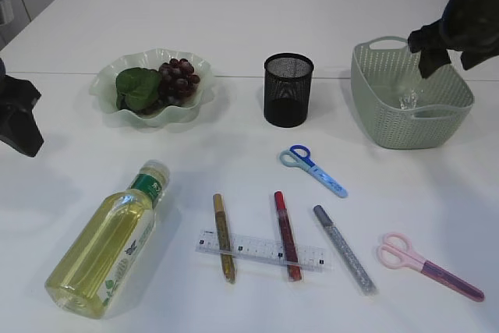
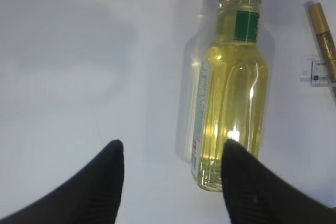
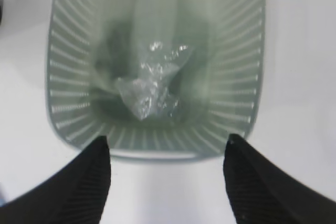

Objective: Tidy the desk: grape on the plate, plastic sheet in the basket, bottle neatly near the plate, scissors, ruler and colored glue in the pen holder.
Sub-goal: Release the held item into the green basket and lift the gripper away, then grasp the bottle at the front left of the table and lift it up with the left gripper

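The grapes (image 1: 179,77) lie on the green plate (image 1: 109,107) at the back left. The crumpled plastic sheet (image 1: 408,100) lies in the green basket (image 1: 374,126); it also shows in the right wrist view (image 3: 149,85) inside the basket (image 3: 68,124). The bottle (image 1: 109,243) of yellow liquid lies on its side at the front left. The ruler (image 1: 261,249) lies under two glue sticks: gold (image 1: 224,238), red (image 1: 286,235); a silver (image 1: 344,249) one lies to its right. Blue scissors (image 1: 313,169) and pink scissors (image 1: 429,266) lie on the table. The black pen holder (image 1: 288,89) stands empty. My left gripper (image 2: 170,148) is open above the bottle's base (image 2: 231,103). My right gripper (image 3: 167,142) is open above the basket.
A green leaf (image 1: 139,88) lies on the plate beside the grapes. The white table's far part (image 1: 249,13) lies behind a seam. The left arm (image 1: 17,115) hangs at the left edge, the right arm (image 1: 452,21) above the basket.
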{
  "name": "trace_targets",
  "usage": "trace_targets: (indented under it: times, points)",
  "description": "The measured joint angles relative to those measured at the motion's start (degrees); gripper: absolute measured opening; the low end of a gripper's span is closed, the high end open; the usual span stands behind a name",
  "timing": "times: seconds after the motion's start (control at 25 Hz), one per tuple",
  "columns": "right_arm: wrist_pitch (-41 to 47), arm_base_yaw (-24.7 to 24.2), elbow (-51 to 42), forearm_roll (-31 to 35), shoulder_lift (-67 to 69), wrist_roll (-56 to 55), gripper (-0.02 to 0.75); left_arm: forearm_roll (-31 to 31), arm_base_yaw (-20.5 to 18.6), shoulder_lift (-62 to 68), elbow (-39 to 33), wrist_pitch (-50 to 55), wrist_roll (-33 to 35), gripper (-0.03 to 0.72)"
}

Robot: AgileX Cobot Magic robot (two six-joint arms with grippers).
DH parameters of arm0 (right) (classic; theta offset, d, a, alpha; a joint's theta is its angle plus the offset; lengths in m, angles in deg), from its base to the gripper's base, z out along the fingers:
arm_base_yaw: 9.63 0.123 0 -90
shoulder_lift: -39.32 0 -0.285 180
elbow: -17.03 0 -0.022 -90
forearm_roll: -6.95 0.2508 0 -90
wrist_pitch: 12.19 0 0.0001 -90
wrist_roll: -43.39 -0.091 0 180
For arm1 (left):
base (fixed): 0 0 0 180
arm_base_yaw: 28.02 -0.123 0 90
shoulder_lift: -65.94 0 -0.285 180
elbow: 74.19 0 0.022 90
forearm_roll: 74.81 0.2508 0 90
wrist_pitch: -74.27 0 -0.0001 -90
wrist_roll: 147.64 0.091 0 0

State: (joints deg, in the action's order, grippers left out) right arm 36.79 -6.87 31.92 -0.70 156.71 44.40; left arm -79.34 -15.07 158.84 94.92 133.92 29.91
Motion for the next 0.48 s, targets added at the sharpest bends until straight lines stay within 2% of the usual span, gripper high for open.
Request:
trace_targets:
  times: [0.24,0.48]
  points:
    - [11.56,-0.03,0.23,2.36,-3.44,-0.37,0.523,-0.09,0.0,0.0,0.0,0.0,0.0,0.432]
    - [15.68,0.22,-2.65,4.73,-10.24,-0.52,0.513,0.75,0.0,0.0,0.0,0.0,0.0,0.432]
